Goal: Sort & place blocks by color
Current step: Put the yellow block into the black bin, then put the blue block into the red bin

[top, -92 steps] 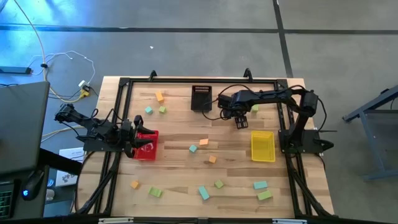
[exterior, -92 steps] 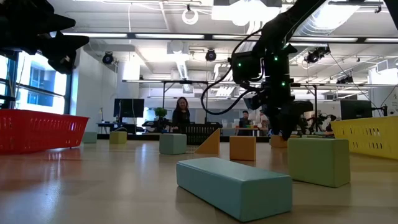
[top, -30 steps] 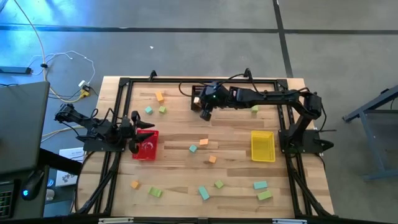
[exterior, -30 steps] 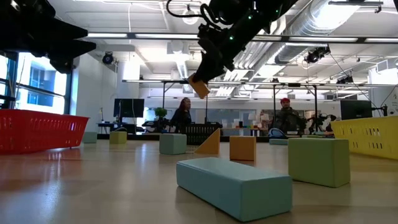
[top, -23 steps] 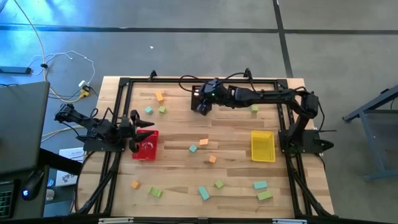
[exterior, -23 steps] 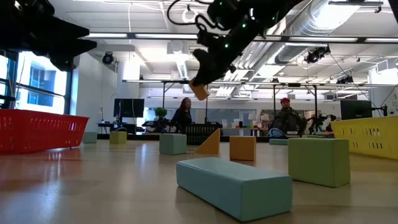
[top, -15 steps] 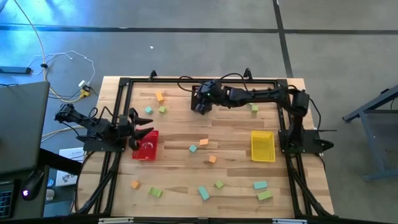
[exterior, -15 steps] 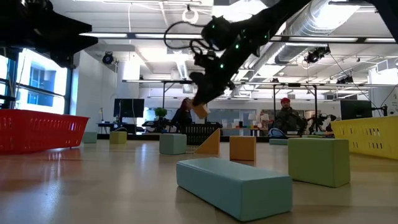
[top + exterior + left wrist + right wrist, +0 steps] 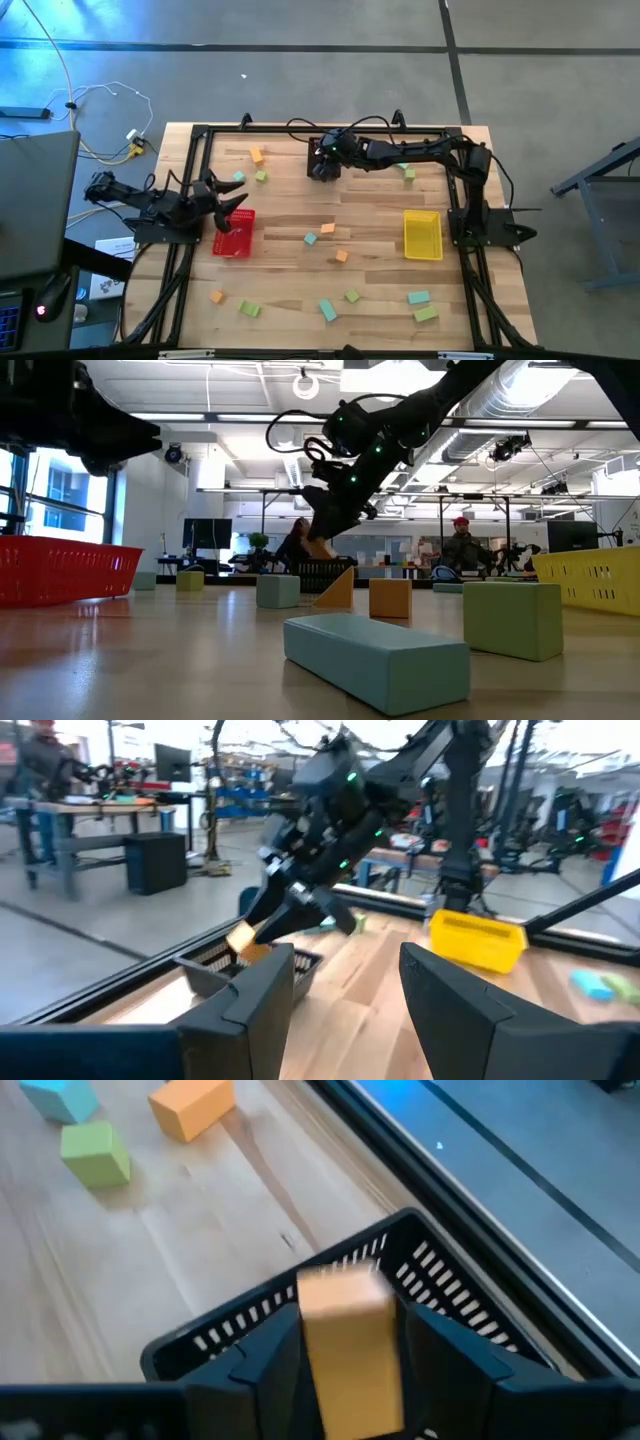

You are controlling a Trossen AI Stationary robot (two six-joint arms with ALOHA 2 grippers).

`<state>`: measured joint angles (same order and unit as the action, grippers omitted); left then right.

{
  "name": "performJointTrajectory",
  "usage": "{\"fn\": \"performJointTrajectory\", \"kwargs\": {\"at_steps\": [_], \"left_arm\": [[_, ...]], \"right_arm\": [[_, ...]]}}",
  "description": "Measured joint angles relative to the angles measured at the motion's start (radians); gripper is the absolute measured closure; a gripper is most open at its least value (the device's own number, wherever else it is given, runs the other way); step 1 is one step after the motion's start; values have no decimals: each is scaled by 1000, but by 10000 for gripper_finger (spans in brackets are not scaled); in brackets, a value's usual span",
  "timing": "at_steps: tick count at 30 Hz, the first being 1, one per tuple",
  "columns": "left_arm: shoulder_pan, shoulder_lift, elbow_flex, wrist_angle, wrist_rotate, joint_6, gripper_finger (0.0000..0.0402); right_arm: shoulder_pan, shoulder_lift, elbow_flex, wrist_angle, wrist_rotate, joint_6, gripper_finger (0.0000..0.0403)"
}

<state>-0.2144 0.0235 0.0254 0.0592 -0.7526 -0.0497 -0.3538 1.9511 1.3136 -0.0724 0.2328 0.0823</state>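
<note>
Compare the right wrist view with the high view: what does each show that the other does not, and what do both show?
Only the right wrist view shows the orange block between the right gripper fingers. Only the high view shows the red mesh basket, yellow mesh basket and left gripper. Both show the black mesh basket and the wooden table.

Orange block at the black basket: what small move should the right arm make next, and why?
Probably let it drop, then lift away. The right end effector hangs over the black basket with the orange block between its fingers, so the block should fall inside.
</note>
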Motion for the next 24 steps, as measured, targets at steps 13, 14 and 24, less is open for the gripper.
{"fn": "performJointTrajectory", "kwargs": {"at_steps": [13,14,24], "left_arm": [[124,58,138,-323,-2,-81,232],[134,71,154,-351,-2,-93,232],[258,280,242,-460,32,-273,232]], "right_arm": [[0,-5,0,8,49,7,205],[1,-11,0,12,48,7,204],[20,-94,29,0,42,-10,204]]}}
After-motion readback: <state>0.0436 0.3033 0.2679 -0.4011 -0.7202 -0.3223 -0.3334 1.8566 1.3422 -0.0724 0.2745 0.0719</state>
